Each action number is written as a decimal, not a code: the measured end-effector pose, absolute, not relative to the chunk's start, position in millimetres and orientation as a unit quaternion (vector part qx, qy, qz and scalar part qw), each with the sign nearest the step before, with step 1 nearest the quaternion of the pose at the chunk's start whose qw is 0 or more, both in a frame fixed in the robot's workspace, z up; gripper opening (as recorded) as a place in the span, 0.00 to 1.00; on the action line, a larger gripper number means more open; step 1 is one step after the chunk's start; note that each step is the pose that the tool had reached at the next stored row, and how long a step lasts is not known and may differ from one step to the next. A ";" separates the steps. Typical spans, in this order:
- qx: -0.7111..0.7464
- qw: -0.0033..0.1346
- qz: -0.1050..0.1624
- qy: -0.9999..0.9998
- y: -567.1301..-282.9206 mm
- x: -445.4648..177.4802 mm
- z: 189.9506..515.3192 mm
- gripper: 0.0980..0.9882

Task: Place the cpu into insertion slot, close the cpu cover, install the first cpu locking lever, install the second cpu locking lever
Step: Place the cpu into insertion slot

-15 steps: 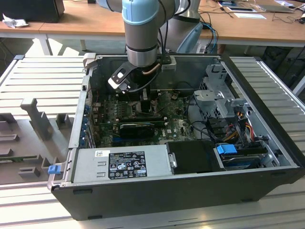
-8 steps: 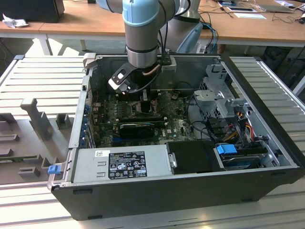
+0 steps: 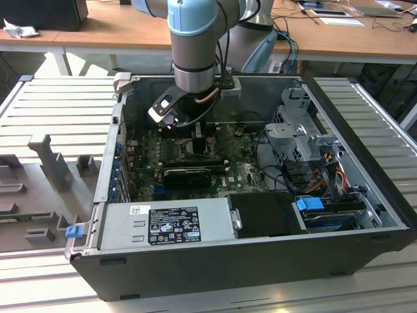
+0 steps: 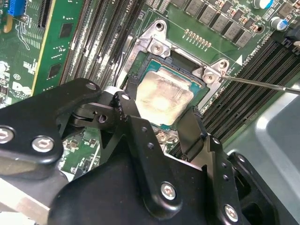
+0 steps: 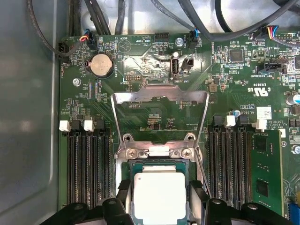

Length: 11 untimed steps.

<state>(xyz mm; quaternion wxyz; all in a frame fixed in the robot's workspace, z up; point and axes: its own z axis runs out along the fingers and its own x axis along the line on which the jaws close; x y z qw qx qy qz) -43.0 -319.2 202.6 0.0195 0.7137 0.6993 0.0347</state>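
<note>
The cpu (image 5: 159, 194), a pale silvery square chip, lies flat within the insertion slot (image 5: 154, 152), whose metal rim frames it on the green board. My gripper (image 5: 160, 194) is down over it, one black finger against each of two opposite sides of the chip. The second wrist view has the same hold: cpu (image 4: 161, 98), gripper (image 4: 159, 117), slot rim (image 4: 157, 47). The cpu cover (image 5: 159, 96) stands swung up and open beyond the slot. A thin locking lever (image 4: 262, 84) sticks out beside the slot, unlatched. In the exterior view the gripper (image 3: 195, 140) reaches deep into the computer case.
Long black memory slots (image 5: 86, 159) run along both sides of the socket. In the case, a black card (image 3: 189, 175) lies in front of the gripper, a power supply (image 3: 169, 222) fills the front, and a drive cage (image 3: 300, 140) with cables stands at the exterior view's right.
</note>
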 end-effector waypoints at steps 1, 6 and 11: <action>0.714 0.020 0.035 0.699 -319.2 -43.0 203.4 0.57; 0.714 0.020 0.035 0.699 -319.2 -43.0 211.2 0.48; 0.715 0.020 0.034 0.698 -319.2 -42.7 213.7 0.27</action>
